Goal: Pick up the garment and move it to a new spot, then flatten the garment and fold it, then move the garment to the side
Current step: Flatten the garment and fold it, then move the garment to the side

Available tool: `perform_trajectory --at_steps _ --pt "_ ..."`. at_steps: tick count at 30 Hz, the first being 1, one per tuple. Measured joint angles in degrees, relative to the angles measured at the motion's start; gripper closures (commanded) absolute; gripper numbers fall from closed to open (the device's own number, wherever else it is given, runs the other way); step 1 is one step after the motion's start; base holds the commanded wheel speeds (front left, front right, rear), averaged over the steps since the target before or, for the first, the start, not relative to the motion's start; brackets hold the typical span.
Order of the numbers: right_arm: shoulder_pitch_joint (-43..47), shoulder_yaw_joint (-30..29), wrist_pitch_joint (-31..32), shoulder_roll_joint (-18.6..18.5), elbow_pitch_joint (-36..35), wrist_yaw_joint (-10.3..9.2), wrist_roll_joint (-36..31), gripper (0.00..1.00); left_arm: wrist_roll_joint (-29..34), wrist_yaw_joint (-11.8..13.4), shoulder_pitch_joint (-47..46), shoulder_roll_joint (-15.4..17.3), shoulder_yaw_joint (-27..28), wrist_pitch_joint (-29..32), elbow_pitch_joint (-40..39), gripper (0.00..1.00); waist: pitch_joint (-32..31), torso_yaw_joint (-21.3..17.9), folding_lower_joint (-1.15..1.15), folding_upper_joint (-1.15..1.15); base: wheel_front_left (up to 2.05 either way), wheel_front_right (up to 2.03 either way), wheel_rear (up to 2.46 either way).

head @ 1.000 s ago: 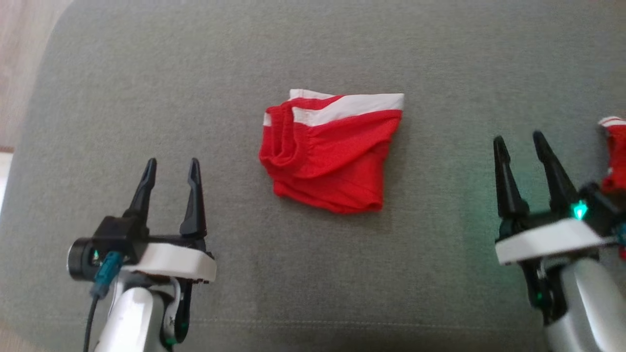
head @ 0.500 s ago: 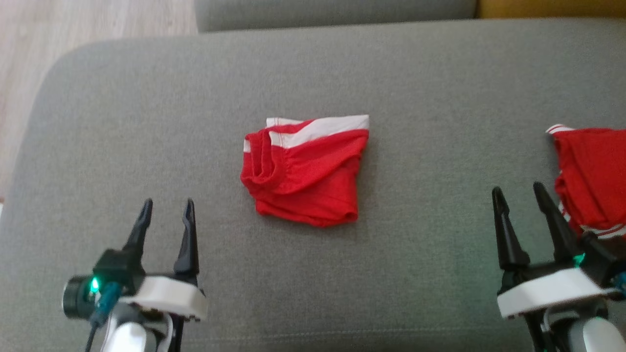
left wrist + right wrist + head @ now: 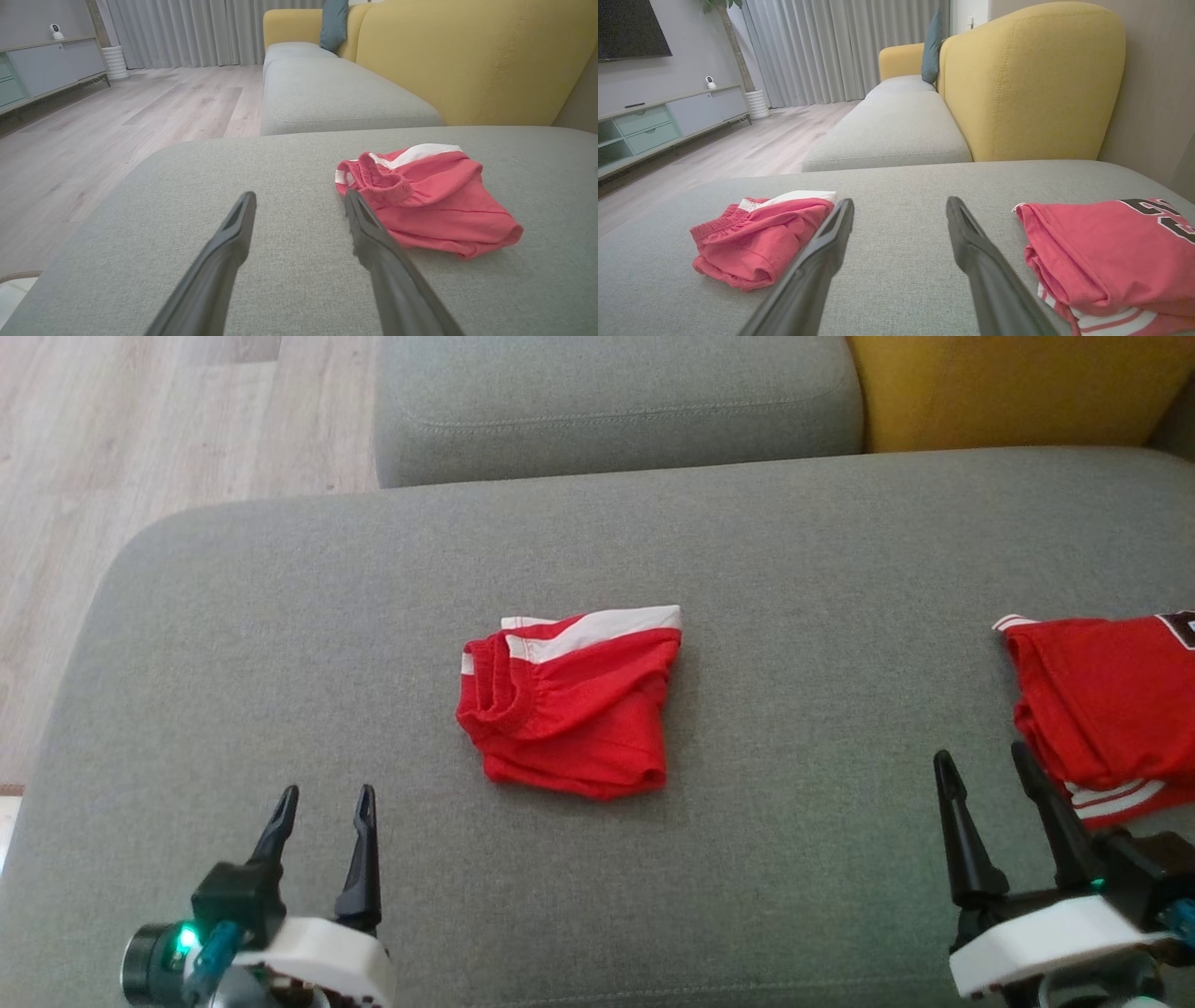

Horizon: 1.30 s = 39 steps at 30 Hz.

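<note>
Left gripper point(image 3: 329, 791) and right gripper point(image 3: 981, 751) hang open and empty, near the shorts point(image 3: 569, 709). The step in hand is probably pickup. Next, reach in and pinch the shorts' edge.

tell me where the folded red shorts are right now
In the head view the red shorts lie mid-cushion on the grey seat, left of the red jersey.

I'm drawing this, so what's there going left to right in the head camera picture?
Robot's left hand with two dark fingers → folded red fabric shorts with a white stripe → red fabric jersey with white trim. The right hand overlaps the jersey, so it's skipped.
</note>
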Motion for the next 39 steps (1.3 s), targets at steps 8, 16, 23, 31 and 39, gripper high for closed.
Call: perform_trajectory --at_steps 8,16,23,31,39 --pt "0.20 -0.25 0.43 0.05 -0.13 0.00 0.00 0.00 0.03 0.55 0.02 0.27 -0.04 0.29 -1.20 0.00 -0.29 -0.09 0.00 0.00 0.00 0.00 0.00" --pt "0.20 -0.27 0.88 0.18 -0.22 0.00 -0.01 0.00 0.03 0.99 0.00 0.59 -0.08 0.29 -1.29 0.00 -0.12 -0.03 0.00 0.00 0.00 0.00 0.00" --pt "0.19 -0.45 1.02 0.22 -0.22 0.00 -0.01 0.00 0.03 1.33 -0.07 0.66 -0.58 0.29 -1.30 0.00 0.12 0.31 0.00 0.00 0.00 0.00 0.00" --pt "0.10 -1.53 1.78 0.33 -0.10 0.00 0.00 0.00 0.44 1.38 -1.02 1.13 -1.67 -0.44 -2.05 0.00 1.51 1.84 0.00 0.00 0.00 0.00 0.00" --pt "-11.56 -1.99 3.11 -1.72 9.38 0.00 0.09 0.00 0.59 -0.09 -11.34 0.12 -2.77 -3.10 -2.68 0.00 7.77 6.96 0.02 0.00 0.00 0.00 0.00"
